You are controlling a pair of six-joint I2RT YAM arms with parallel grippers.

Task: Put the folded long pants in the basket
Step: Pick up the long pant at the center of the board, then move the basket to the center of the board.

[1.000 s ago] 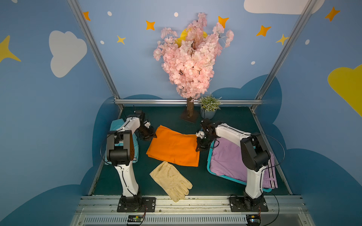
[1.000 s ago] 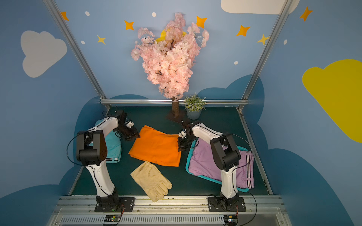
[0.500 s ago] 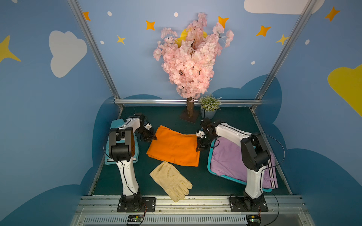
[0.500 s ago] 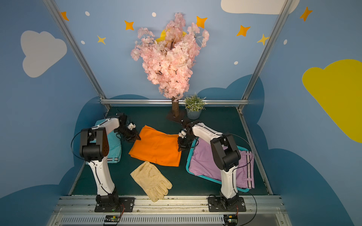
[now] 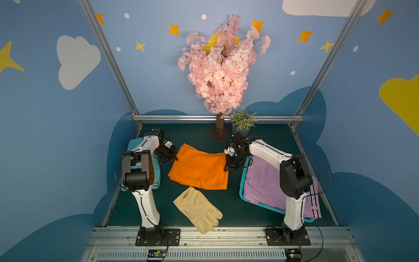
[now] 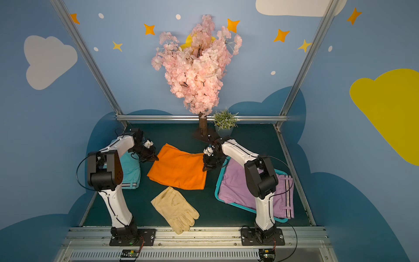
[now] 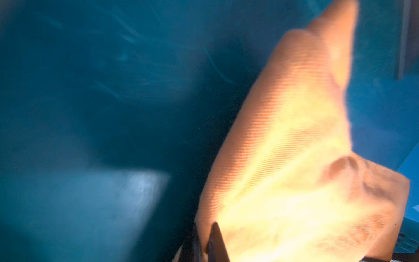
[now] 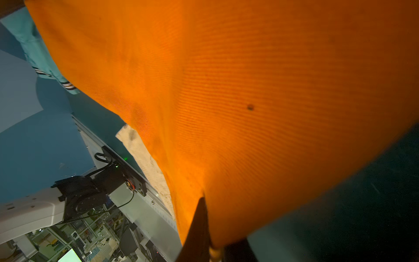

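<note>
At the middle of the worktop (image 5: 235, 211) the orange pants (image 5: 199, 169) lie between the turquoise pants (image 6: 130, 172) under the left arm and the basket (image 5: 242, 181) on the right. The left gripper (image 5: 173, 158) is pinched together on the cloth's far left corner, and the left wrist view shows fabric bunched between its tips. The right gripper (image 5: 227, 169) is likewise clamped on the edge nearest the basket. In the right wrist view the cloth spreads away from its tips. The lilac pants (image 5: 263, 181) already fill the basket, with their striped cuffs hanging over its right rim.

The step in hand looks like a two-arm lift and carry. To do it well, both arms should rise together and level, so the fold hangs evenly and does not open. The spacing between the grippers should be kept as it is. Pulling apart could tear a corner free, and closing in would let the middle sag and drag. The hanging edge must clear the basket's left rim before crossing. The glove (image 5: 197, 209) lies just beside the near edge, where trailing cloth could sweep it. The pants should be set down squarely on the lilac pair, and then both sides released.
</note>
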